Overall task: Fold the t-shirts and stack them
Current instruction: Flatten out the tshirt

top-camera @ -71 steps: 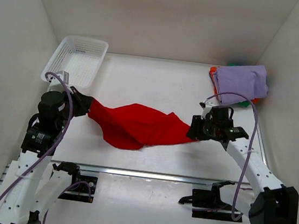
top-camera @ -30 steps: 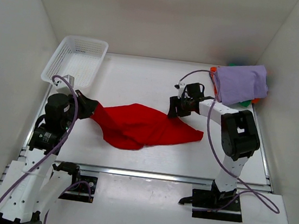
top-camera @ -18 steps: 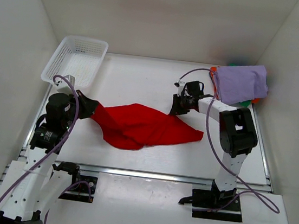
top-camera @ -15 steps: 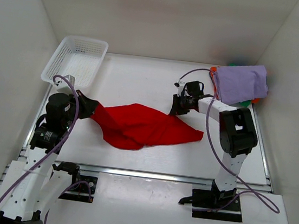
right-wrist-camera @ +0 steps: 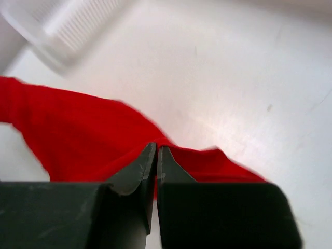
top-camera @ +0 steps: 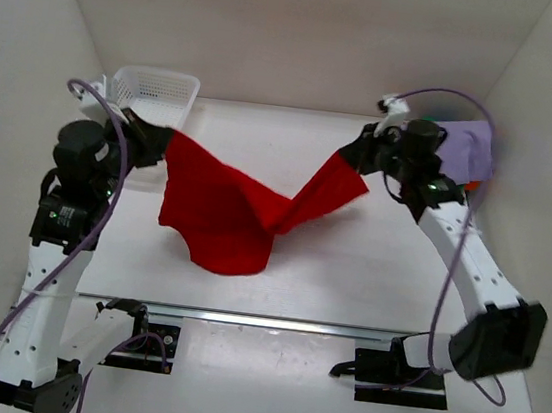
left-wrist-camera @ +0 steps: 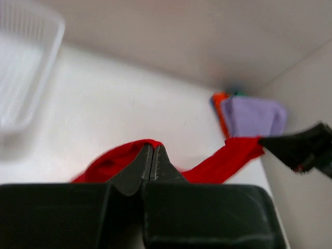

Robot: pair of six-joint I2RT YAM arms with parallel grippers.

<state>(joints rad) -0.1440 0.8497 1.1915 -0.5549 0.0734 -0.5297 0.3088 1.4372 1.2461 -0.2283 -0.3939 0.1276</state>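
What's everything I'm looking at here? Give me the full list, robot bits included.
red t-shirt: one, bright red, held up over the middle of the table, hanging between the two grippers.
folded shirts: one stack, lavender on top with an orange edge beneath, far right corner; the number underneath cannot be told.
mesh basket: one, white, far left corner.
table: one, white, with white walls on three sides.
left arm and right arm: two, white with black joints, based at the near edge.
left gripper: one, black, shut on the shirt's left end.
right gripper: one, black, shut on its right end.
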